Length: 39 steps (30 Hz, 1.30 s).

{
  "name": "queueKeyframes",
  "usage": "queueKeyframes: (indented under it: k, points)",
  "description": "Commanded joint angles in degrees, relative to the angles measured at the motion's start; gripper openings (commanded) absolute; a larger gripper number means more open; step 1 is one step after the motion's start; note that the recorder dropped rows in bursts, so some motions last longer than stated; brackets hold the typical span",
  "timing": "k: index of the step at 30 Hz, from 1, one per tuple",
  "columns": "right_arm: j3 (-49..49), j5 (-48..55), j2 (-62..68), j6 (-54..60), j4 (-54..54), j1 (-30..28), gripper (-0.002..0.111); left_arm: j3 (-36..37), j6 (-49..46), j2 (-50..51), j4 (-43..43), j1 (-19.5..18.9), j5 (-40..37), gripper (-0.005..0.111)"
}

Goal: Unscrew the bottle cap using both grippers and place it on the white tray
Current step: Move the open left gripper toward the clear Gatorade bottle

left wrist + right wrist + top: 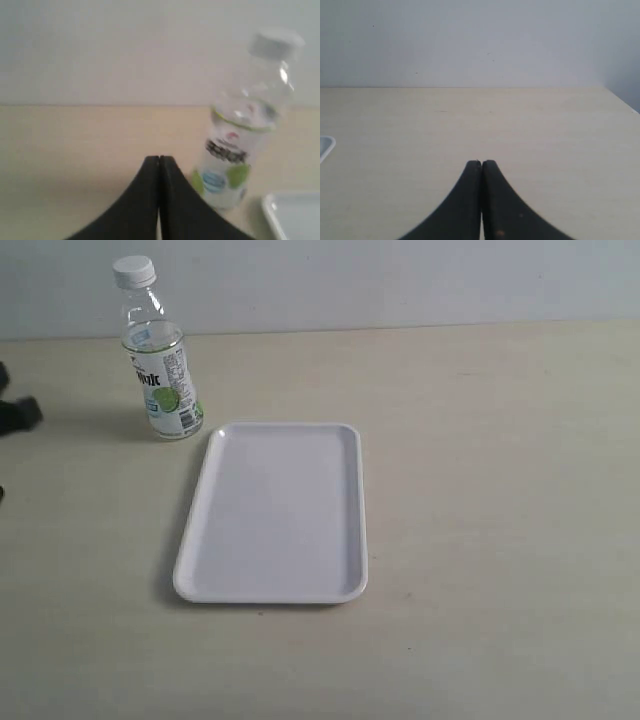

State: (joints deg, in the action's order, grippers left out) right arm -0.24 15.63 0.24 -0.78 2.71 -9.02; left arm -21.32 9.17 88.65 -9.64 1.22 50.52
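The clear bottle [163, 380] with its lime label stands upright at the back left of the table, its white cap [134, 271] screwed on top. Just right of it and nearer lies the white tray [275, 512], with nothing on it. A black part of my left gripper [18, 415] shows at the far left edge of the exterior view, well apart from the bottle. In the left wrist view the left gripper [159, 159] is shut and holds nothing, with the bottle [240, 135], its cap [276, 42] and a tray corner [295, 215] beyond. My right gripper [481, 163] is shut on nothing and does not show in the exterior view.
The pale wooden table [500, 490] meets a plain grey-white wall at the back. The right wrist view shows a tray corner [325, 146] to one side and the table's edge [625, 102] to the other.
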Motion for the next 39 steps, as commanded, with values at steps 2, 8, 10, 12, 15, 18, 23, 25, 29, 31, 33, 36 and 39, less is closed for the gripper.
queueKeyframes:
  k: [2, 8, 10, 12, 15, 18, 23, 25, 29, 31, 33, 36, 39]
  points:
    - [0.2, -0.3, -0.2, 0.2, 0.2, -0.3, 0.0, -1.6, -3.9, 14.7, -16.4, -0.1, 19.4, 0.0]
    - [0.2, -0.3, -0.2, 0.2, 0.2, -0.3, 0.0, -6.4, -4.7, 24.9, -17.4, -0.1, 19.4, 0.012]
    - [0.2, -0.3, -0.2, 0.2, 0.2, -0.3, 0.0, -8.0, -4.7, 27.7, -18.1, -0.1, 19.4, 0.028]
    - [0.2, -0.3, -0.2, 0.2, 0.2, -0.3, 0.0, -9.4, -4.7, 29.8, -18.2, -0.1, 19.4, 0.047]
    - [0.2, -0.3, -0.2, 0.2, 0.2, -0.3, 0.0, -11.2, -4.7, 31.4, -19.1, -0.1, 19.4, 0.074]
    - [0.2, -0.3, -0.2, 0.2, 0.2, 0.2, 0.0, -14.3, -4.7, 32.8, -24.9, -0.1, 19.4, 0.09]
    - [0.2, -0.3, -0.2, 0.2, 0.2, 1.4, 0.0, -19.9, -4.2, 35.3, -28.7, 0.0, 19.4, 0.095]
    - [0.2, -0.3, -0.2, 0.2, 0.2, 1.4, 0.0, -20.9, -4.2, 36.3, -28.1, 0.0, 18.6, 0.095]
    - [0.2, -0.3, -0.2, 0.2, 0.2, 1.4, 0.0, -22.5, -4.2, 38.5, -25.1, 0.0, 18.0, 0.095]
    - [0.2, -0.3, -0.2, 0.2, 0.2, 1.4, 0.0, -23.6, -4.2, 39.8, -25.1, 0.0, 18.0, 0.095]
    - [0.2, -0.3, -0.2, 0.2, 0.2, 1.4, 0.0, -25.0, -4.0, 41.0, -25.1, 0.0, 18.0, 0.095]
    - [0.2, -0.3, -0.2, 0.2, 0.2, 1.4, 0.0, -27.5, 0.3, 42.9, -25.1, 0.0, 18.0, 0.095]
    - [0.2, -0.3, -0.2, 0.2, 0.2, 1.4, 0.0, -30.0, 3.6, 44.5, -24.0, 0.0, 18.0, 0.095]
